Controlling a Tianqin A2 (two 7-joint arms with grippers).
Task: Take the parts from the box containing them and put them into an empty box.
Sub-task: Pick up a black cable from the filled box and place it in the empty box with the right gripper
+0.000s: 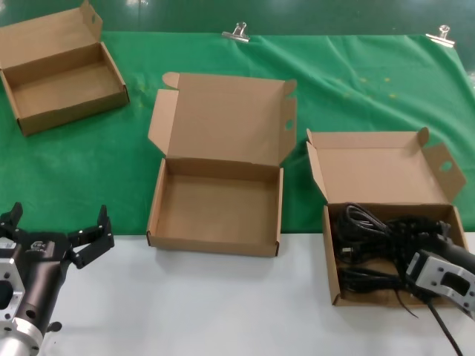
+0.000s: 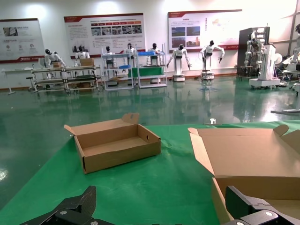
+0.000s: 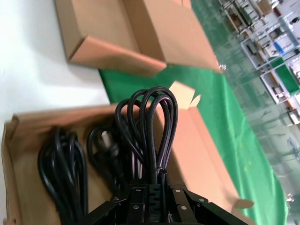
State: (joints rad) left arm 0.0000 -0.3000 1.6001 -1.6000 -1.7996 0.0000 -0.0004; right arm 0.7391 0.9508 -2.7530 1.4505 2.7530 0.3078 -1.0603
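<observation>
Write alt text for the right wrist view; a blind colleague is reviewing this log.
The right gripper is shut on a looped black cord bundle, above the cardboard box holding more cords. Beyond lies an empty box on green cloth.

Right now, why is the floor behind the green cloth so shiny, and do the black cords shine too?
In the left wrist view the polished floor mirrors the bright wall posters and ceiling light. In the right wrist view the cords held in the right gripper catch thin white highlights. In the head view the green cloth looks matte, without glare.
</observation>
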